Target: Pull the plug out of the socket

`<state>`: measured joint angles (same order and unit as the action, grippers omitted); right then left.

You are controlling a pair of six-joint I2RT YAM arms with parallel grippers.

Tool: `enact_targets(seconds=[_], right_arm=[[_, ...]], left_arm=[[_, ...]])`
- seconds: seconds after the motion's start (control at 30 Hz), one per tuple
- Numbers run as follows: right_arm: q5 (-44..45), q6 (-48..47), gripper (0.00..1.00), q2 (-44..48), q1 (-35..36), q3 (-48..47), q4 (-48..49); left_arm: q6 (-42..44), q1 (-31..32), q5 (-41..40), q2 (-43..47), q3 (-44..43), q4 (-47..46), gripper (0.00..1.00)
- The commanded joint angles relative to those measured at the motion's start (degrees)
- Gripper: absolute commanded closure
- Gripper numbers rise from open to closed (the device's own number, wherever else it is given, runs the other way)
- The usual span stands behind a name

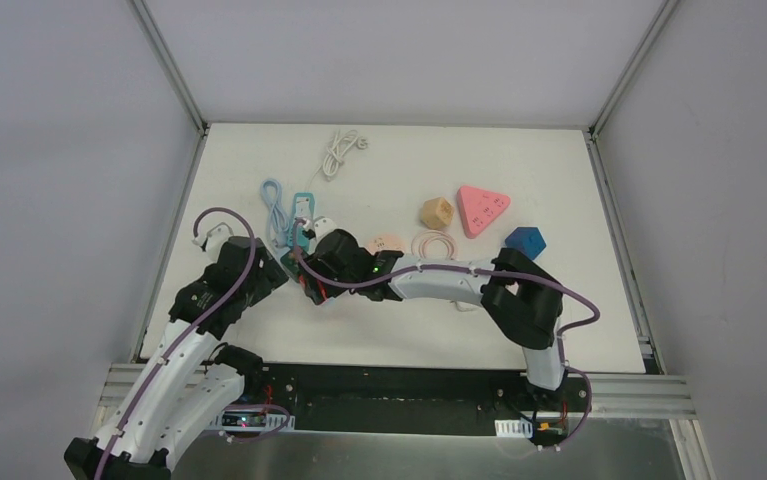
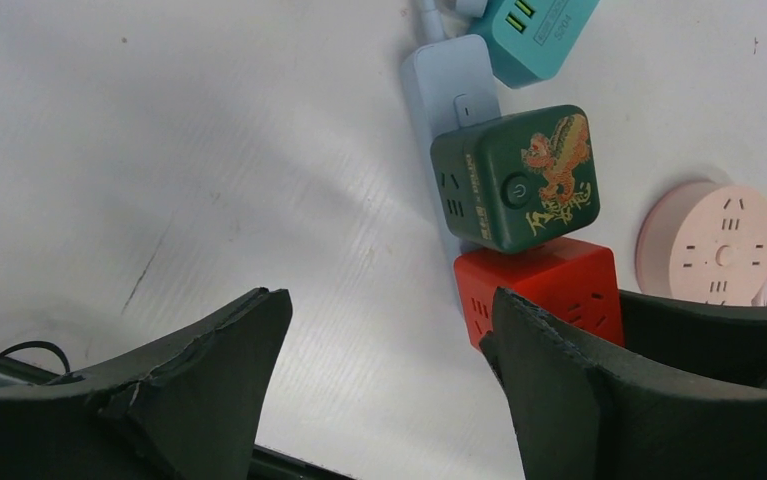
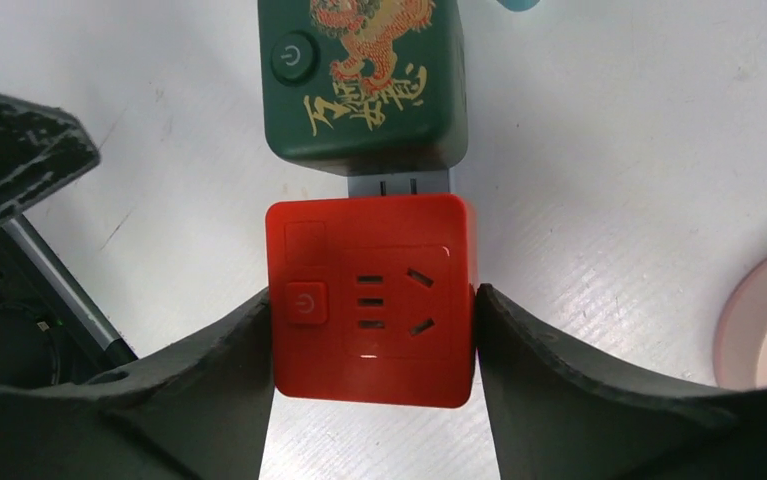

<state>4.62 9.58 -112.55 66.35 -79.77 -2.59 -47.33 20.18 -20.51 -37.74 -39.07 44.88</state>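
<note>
Red cube plug [image 3: 369, 300]: upright, seated on pale blue power strip [image 2: 449, 75], still plugged in. Top face shows square power button and one outlet. Fingers [image 3: 529, 370] touch both sides. Strip lies flat on bench, extending from plug toward 12 o'clock.

Three views: one high and wide, two close at the wrists, all meeting on the two cubes.

The top camera hangs above and behind the arm bases, facing down and forward, far enough back to take in the whole table [image 1: 399, 335]. The right wrist camera looks along the right gripper [image 3: 371, 292] from very near; the red cube [image 3: 369, 350] between its fingers fills mid-frame, with the green cube [image 3: 364, 80] just beyond the tips. The left wrist camera looks past the left gripper [image 2: 389, 295] from farther back and at a slant, so both cubes lie ahead, off toward one finger. The wrist views share the cubes, the strip [image 2: 439, 80] and the pink socket [image 2: 709, 245].
</note>
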Motion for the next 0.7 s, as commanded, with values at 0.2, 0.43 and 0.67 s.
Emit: enact_targets(seconds=[0.2, 0.43, 0.67], right_arm=[[1.11, -5.33, 0.55, 11.44, 0.59, 12.15, 4.48], [-0.33, -6.52, 0.41, 11.7, 0.57, 12.18, 2.86], [2.78, -6.8, 0.23, 7.59, 0.84, 8.31, 0.5]], left_arm=[[-1.23, -0.15, 14.62, -2.05, 6.4, -15.16, 0.21], [-1.64, -0.17, 19.77, -3.52, 9.83, -22.82, 0.21], [-0.13, -0.76, 18.29, -4.94, 10.72, -24.58, 0.22]])
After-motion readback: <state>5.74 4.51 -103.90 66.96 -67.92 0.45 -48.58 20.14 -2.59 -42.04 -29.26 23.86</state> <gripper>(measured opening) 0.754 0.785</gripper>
